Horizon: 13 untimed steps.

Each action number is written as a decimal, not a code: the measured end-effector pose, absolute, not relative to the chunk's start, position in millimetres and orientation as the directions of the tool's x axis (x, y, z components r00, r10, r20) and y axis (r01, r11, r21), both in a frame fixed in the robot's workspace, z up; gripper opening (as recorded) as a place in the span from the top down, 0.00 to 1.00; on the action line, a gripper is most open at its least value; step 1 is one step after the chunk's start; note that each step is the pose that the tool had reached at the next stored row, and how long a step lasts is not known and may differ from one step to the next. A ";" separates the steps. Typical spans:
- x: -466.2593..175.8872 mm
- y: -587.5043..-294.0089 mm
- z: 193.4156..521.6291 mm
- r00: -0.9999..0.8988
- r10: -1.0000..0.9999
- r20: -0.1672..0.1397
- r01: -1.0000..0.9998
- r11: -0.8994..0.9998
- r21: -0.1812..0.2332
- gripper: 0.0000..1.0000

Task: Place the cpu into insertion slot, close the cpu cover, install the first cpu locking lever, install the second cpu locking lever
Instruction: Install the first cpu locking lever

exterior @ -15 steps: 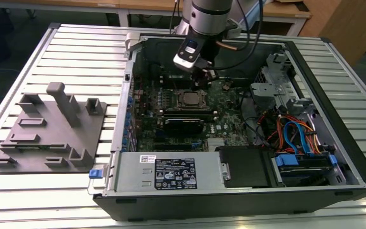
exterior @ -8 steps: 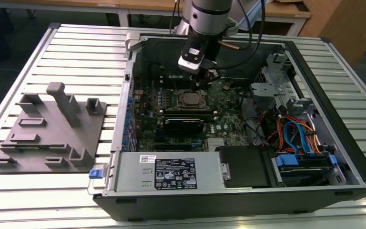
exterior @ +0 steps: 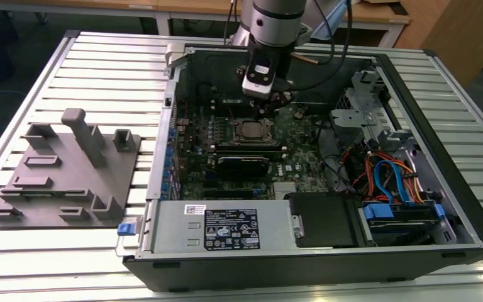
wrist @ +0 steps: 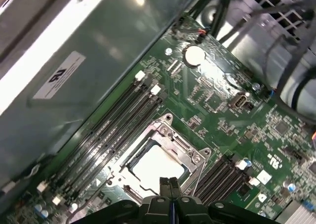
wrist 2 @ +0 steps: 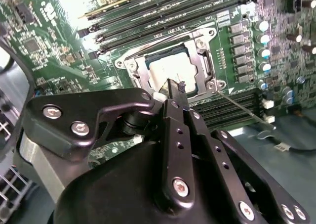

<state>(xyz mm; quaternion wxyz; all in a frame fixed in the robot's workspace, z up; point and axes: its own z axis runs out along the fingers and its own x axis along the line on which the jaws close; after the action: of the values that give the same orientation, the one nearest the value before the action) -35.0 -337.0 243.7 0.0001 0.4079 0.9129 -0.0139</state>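
Note:
The cpu (wrist 2: 163, 71) lies flat in the insertion slot (exterior: 248, 130) on the green board, its silvery top showing in both wrist views. The cpu cover (wrist 2: 202, 63) is down around the cpu (wrist: 157, 165), a silvery frame (wrist: 186, 152) with the chip in its window. A thin metal locking lever (wrist 2: 240, 109) sticks out slantwise from one corner of the socket, unlatched. My gripper (wrist 2: 176, 87) hovers just over the socket's edge, its black fingers (wrist: 170, 187) pressed together with nothing between them. In the exterior view my gripper (exterior: 268, 104) hangs inside the open case, just behind the socket.
Long black memory slots (wrist: 111, 130) flank the socket. A black card (exterior: 243, 165) lies in front of it. Cables and a drive cage (exterior: 397, 182) crowd the exterior view's right side of the case. A grey fixture plate (exterior: 61, 182) sits on the table at the left.

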 end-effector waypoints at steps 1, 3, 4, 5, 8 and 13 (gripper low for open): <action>-35.0 -337.0 243.8 -0.678 0.735 -0.012 0.735 0.677 -0.025 0.90; -35.0 -337.0 243.8 -0.697 0.717 -0.012 0.717 0.697 -0.025 0.90; -35.0 -337.0 243.8 -0.703 0.711 -0.012 0.711 0.703 -0.025 0.90; -35.0 -337.0 243.8 -0.705 0.709 -0.012 0.709 0.705 -0.025 0.90; -35.0 -337.0 243.8 -0.706 0.708 -0.012 0.708 0.705 -0.025 0.90; -35.0 -337.0 243.7 -0.706 0.708 -0.007 0.708 0.706 -0.020 0.90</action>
<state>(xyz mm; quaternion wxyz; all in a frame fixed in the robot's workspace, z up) -35.0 -337.0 243.7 -0.0009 0.3833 0.9236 -0.0106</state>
